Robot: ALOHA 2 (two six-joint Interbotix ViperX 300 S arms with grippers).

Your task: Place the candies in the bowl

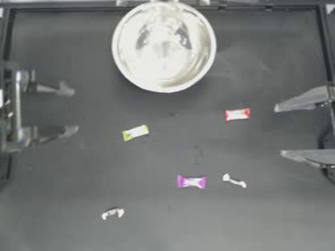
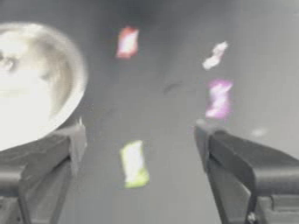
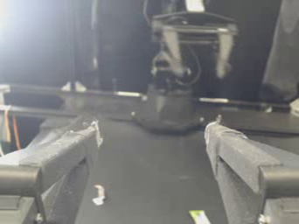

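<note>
On the dark counter (image 1: 78,206): five candies scattered, wrappers unreadable, below bowl (image 1: 163,46) at top centre.
Left claw (image 1: 68,110) at left edge, right claw (image 1: 281,131) at right edge, both spread wide, empty.

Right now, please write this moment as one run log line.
left gripper: open, moving, left edge | right gripper: open, idle, right edge | candies: five on table | bowl: empty

Five candies lie well apart on the desk (image 1: 78,186), with open lanes between them. The bowl (image 1: 163,46) blocks the far middle. The red-and-white candy (image 1: 237,114) and yellow-green candy (image 1: 135,132) lie nearest it.
</note>
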